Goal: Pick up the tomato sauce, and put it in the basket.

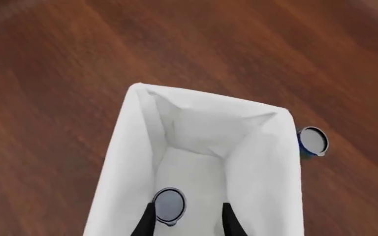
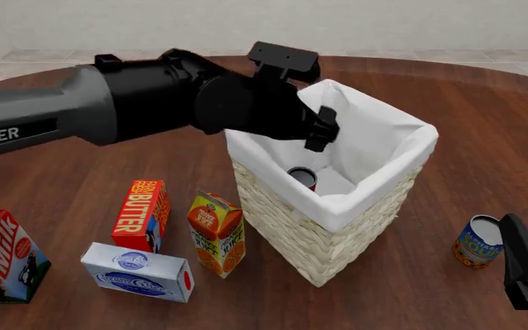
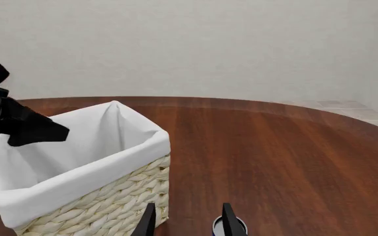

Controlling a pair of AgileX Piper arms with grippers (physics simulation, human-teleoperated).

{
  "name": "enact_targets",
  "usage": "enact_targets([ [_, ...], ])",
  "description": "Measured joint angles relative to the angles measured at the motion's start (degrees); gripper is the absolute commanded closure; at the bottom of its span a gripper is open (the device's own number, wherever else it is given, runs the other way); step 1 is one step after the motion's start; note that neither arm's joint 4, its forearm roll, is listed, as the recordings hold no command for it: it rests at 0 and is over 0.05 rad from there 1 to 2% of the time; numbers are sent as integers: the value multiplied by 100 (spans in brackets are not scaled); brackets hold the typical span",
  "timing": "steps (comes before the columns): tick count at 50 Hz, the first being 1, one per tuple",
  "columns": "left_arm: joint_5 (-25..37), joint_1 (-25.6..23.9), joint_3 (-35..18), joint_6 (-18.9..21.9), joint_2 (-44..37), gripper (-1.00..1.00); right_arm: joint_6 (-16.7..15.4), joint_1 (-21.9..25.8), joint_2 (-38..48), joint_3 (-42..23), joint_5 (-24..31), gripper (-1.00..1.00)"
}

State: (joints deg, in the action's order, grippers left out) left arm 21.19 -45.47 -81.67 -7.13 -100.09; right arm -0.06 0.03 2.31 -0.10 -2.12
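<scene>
Your left gripper [image 1: 187, 219] hangs over the open mouth of the basket [image 2: 374, 199], and its two dark fingers [image 1: 144, 223] stand apart with nothing between them. The tomato sauce [image 2: 302, 177] sits inside the basket, low against the white lining; from the left wrist camera you see its silver top [image 1: 169, 204] just beside one finger but not pinched by it. In the front view your left arm reaches across from the left and covers the basket's far-left rim. Your right gripper [image 3: 187, 219] is parked low at the right of the table, well apart from the basket, its fingers spread and empty, with the blue-and-orange can [image 2: 480, 240] standing just beside it. Left of the basket stand an orange juice carton [image 2: 216, 234], a butter box [image 2: 142, 215], a cream cheese box [image 2: 137, 271] and a milk carton [image 2: 0, 256].
</scene>
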Motion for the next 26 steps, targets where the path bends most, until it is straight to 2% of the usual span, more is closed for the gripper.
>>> enact_targets([
  [26,-95,16,944,-109,1477,-100,0,0,0,0,0,-100],
])
